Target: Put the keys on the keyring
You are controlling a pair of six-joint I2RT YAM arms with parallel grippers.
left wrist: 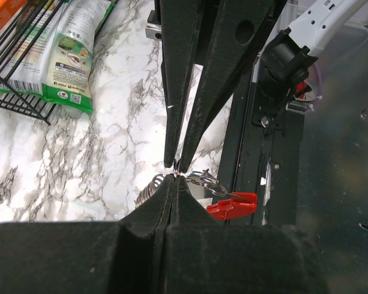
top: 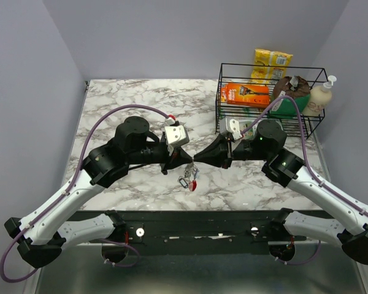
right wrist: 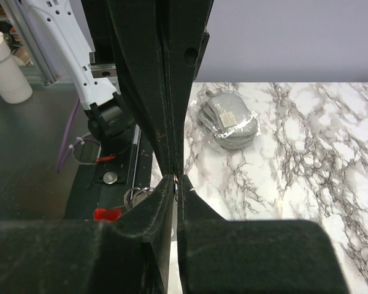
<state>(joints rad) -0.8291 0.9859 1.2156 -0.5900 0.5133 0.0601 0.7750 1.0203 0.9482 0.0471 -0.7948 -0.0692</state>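
At bench (top: 122, 104) centre, a bit toward the near edge, L claw (top: 185, 160) points to the right. Its pads are pressed together w/ no gap, pinching the top of the keys (top: 188, 170). The bunch hangs just under the tips, and the red keyring (top: 195, 182) is at its lower right, beside a thin dark oval. R claw (top: 197, 158) meets L claw tip to tip. Its pads are nearly together w/ a slim gap, and if it really grips sth I cannot tell. At far right stands a wire basket (top: 221, 92) w/ an orange pack (top: 248, 95).
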